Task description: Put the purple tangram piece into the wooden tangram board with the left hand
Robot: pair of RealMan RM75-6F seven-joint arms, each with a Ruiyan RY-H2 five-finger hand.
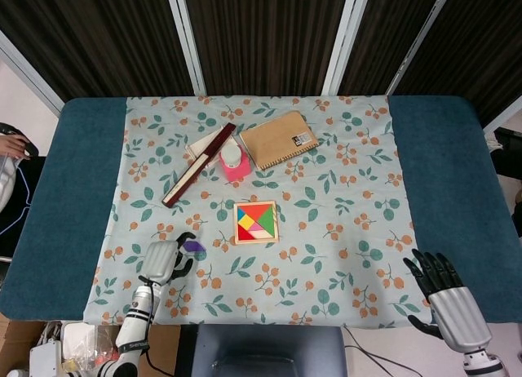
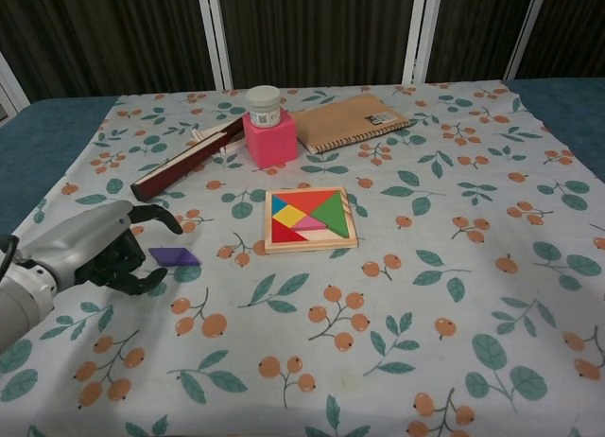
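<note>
The purple tangram piece (image 2: 175,256) (image 1: 194,246) lies flat on the flowered cloth, left of the wooden tangram board (image 2: 310,218) (image 1: 255,222), which holds several coloured pieces. My left hand (image 2: 104,247) (image 1: 163,261) hovers just left of the purple piece, fingers apart and curved around it without a grip. My right hand (image 1: 444,291) stays at the table's near right edge, fingers spread and holding nothing; the chest view does not show it.
Behind the board stand a pink block with a white jar (image 2: 267,129) on top, a dark red long box (image 2: 184,162) and a brown notebook (image 2: 350,122). The flowered cloth (image 2: 406,295) covers the middle of the blue table (image 1: 73,189).
</note>
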